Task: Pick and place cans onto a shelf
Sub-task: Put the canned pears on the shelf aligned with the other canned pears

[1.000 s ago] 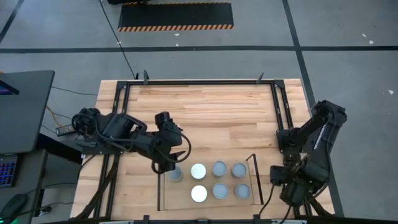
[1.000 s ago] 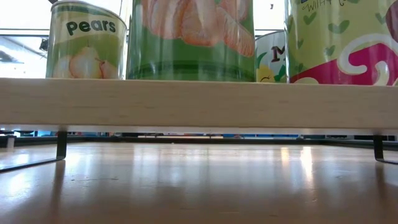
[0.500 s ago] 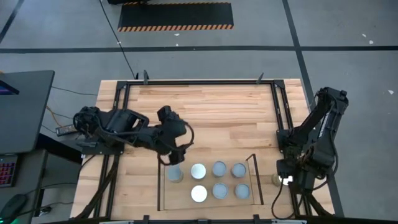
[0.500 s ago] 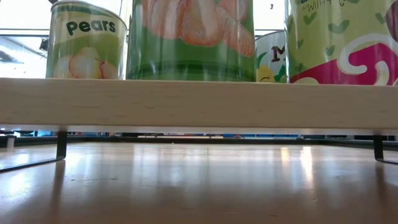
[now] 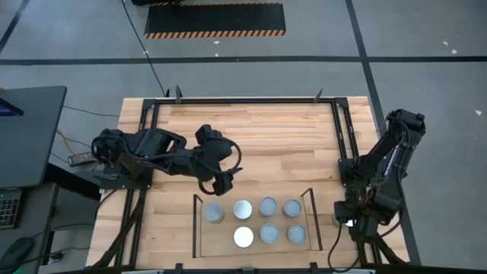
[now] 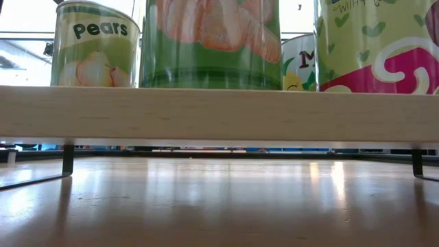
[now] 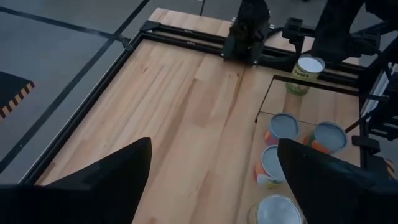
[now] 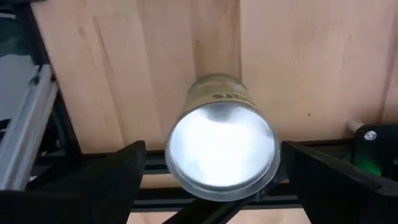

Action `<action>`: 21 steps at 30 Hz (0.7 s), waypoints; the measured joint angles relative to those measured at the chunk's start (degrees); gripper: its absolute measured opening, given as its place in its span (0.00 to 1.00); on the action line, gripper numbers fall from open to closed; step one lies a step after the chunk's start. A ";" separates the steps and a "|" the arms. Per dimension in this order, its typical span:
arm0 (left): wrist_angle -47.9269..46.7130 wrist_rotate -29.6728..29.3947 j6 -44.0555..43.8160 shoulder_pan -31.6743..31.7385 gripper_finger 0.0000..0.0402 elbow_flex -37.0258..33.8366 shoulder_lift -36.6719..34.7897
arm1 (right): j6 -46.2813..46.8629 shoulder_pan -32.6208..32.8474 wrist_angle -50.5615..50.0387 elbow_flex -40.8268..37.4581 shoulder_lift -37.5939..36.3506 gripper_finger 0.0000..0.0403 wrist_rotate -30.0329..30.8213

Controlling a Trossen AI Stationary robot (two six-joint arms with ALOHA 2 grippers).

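Can [image 8: 221, 146] outside the shelf [image 5: 310, 221], upright on the counter [image 5: 259, 133] just off the shelf's right-hand rod, directly below the right gripper [image 8: 211, 171]. The can's axis is vertical, its bright top centred between the right jaws, which stand wide open and hold nothing; a straight descent would likely put one finger on each side. Seven cans [image 5: 268, 206] already stand inside the shelf, a free slot remaining at its near-left corner. The left gripper [image 5: 221, 179], likewise wide open and empty, hangs beyond the shelf's far-left corner, well apart from the loose can; the right arm is clearly nearer.
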 joint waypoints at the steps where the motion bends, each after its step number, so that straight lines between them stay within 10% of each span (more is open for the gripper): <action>1: -0.05 0.00 0.20 0.00 0.88 0.00 0.00 | 0.07 0.00 -0.07 -0.21 0.00 0.94 0.24; 21: -0.33 0.02 3.02 -1.81 0.88 0.00 -0.02 | 3.75 0.00 6.81 -8.89 0.02 0.92 -3.62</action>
